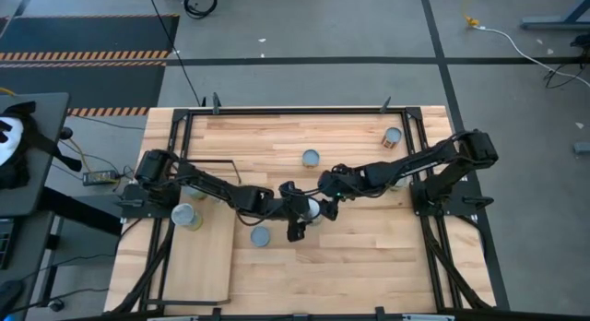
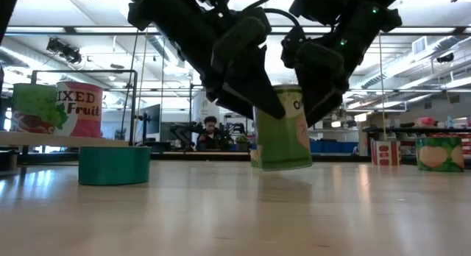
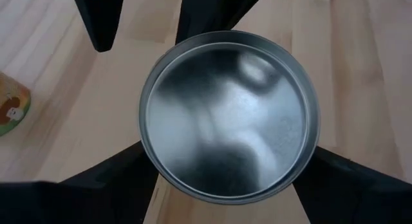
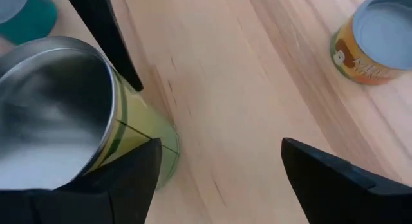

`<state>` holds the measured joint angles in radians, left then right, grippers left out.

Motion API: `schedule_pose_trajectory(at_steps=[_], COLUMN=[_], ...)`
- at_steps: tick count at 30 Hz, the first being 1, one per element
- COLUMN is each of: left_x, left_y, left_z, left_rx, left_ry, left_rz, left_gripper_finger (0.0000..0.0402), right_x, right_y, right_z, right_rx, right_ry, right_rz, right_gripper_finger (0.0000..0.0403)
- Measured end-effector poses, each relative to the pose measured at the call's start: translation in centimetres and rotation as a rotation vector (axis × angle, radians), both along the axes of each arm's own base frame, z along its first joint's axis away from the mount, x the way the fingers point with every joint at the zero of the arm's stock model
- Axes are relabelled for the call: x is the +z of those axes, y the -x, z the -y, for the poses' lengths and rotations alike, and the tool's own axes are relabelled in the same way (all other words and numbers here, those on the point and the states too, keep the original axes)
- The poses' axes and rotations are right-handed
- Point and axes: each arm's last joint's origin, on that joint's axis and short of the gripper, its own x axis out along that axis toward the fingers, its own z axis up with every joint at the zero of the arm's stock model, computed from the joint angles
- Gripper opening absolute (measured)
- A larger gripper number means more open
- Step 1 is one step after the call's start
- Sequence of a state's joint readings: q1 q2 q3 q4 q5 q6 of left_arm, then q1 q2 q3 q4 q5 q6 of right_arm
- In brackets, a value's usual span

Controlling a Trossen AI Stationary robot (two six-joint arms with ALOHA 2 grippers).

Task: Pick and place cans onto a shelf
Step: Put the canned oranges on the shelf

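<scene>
Plank table takes up most of the high view. The shelf, a paler board w/ thin black frame, lies at its front-left corner.

Both arms reach in to mid-table and meet over one can. L gripper is pinching the green can, w/ a dark finger against each side of it. R gripper is spread wide w/ only bare wood between its fingers. One of those fingers sits just beside the same can.

Green can: short cylinder, green label w/ pale pinkish artwork, plain silvery lid w/ raised rim. It's roughly mid-table, between the two grippers, and leans a little in the low view. Can't tell if its base is on the wood or just off it.

Other cans:
- "Mixed Fruit" can, red/white label, upright on the shelf near its back end.
- A green-labelled can stands right beside it.
- Teal can, low and squat, on the table near the shelf's right edge.
- Yellow-orange can, grey lid, upright, apart from the grippers.
- Back-right can, near the table's far-right corner.
</scene>
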<state>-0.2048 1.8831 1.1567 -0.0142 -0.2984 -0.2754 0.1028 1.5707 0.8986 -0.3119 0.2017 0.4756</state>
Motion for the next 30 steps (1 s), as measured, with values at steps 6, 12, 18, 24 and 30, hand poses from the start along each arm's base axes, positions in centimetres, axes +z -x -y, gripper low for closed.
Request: schedule_pose_trajectory(at_steps=[6, 12, 18, 24, 30], left_x=[-0.1, -0.1, -0.2, 0.6, 1.1], left_y=[0.0, 0.0, 0.2, -0.3, -0.6], left_z=[-0.5, -0.5, -0.4, -0.3, -0.3], left_rx=[0.010, -0.002, 0.000, -0.022, -0.045], left_ry=[0.007, -0.007, 0.004, 0.013, -0.015], left_rz=[-0.017, -0.023, -0.037, -0.022, -0.009], left_gripper_finger=[0.0315, 0.0293, 0.0325, 0.0352, 0.0353], right_x=[0.2, 0.2, 0.3, 0.6, 0.8], right_y=[0.8, 0.7, 0.4, 0.0, -0.2], right_z=[-0.1, -0.1, -0.3, -0.3, -0.2], right_rx=[0.049, 0.060, 0.086, 0.091, 0.096], right_ry=[-0.021, -0.029, -0.060, -0.056, -0.049], right_rz=[-0.063, -0.047, -0.013, 0.032, 0.062], right_gripper_finger=[0.0326, 0.0326, 0.0326, 0.0326, 0.0326])
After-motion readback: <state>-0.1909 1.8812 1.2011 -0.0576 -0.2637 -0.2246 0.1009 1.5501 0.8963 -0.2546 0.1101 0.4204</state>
